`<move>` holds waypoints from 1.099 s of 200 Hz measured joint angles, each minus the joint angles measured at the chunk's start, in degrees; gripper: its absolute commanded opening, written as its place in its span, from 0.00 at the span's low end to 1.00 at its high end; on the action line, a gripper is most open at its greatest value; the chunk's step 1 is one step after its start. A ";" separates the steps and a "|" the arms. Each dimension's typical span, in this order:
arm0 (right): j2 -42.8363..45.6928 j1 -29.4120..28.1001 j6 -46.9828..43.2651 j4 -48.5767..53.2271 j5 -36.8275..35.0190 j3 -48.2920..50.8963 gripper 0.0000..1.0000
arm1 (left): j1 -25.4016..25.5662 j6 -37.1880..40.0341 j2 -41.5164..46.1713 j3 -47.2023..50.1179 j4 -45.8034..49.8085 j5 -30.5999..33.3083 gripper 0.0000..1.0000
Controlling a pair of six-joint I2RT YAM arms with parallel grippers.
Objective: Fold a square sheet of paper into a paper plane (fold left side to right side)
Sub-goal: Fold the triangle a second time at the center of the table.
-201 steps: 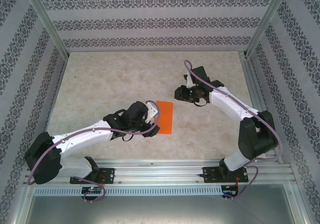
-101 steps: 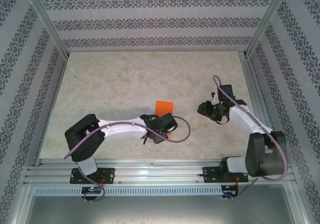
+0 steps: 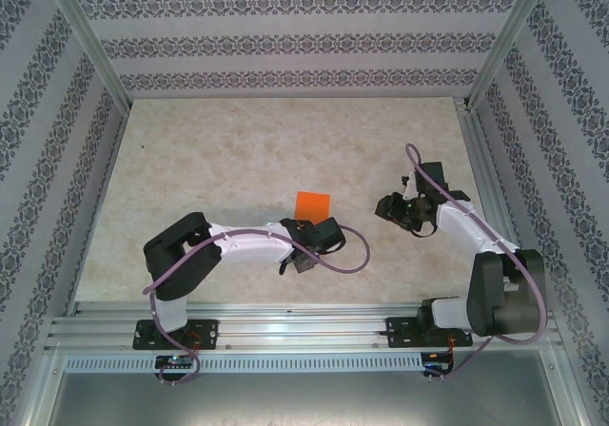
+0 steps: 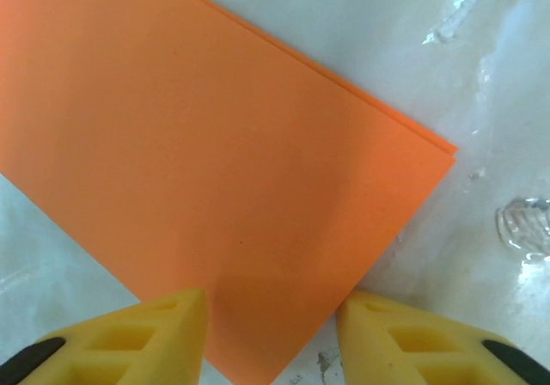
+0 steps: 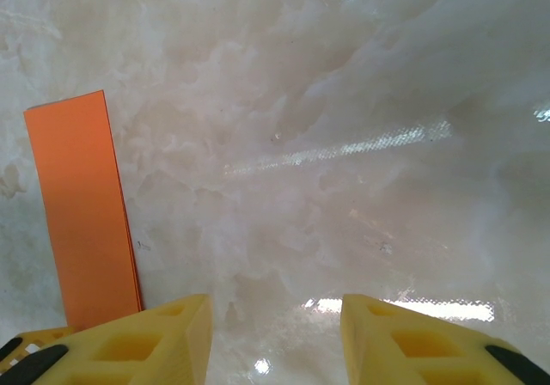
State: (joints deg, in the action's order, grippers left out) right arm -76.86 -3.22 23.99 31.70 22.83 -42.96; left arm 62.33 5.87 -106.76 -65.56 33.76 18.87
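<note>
**Left tool now over the folded sheet**

My left tool (image 4: 271, 333) has swung across from the sheet's left side and hangs low over its near corner, fingers parted, clamping nothing. The right tool (image 5: 275, 333), also released, has pulled back to the right, well apart. The orange sheet of paper (image 4: 198, 161) lies flat mid-desk (image 3: 209, 160) as a doubled rectangle. I judge the left-to-right fold made; creasing comes next.

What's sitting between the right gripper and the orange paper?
Nothing but bare table. The top external view shows the stretch from the right gripper to the orange paper bare, and the right wrist view agrees.
</note>
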 measured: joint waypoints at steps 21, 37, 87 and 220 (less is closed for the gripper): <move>0.00 0.00 -0.15 0.00 0.00 0.00 0.43 | 0.00 0.02 -0.20 0.02 0.00 -0.07 0.26; 0.00 0.00 -0.15 0.00 0.20 0.00 0.42 | 0.00 0.13 -0.20 0.02 0.00 0.17 0.20; 0.00 0.00 -0.33 0.00 2.38 0.00 0.38 | -0.04 -0.17 -0.17 0.42 -0.50 -0.31 0.11; -2.56 -13.07 4.02 -12.55 9.99 2.40 0.29 | -13.46 -1.90 11.74 10.64 -9.81 -29.07 0.10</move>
State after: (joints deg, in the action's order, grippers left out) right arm -79.42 -16.29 28.01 19.16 32.82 -40.56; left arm 48.86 3.97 -95.02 -54.92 23.94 -10.20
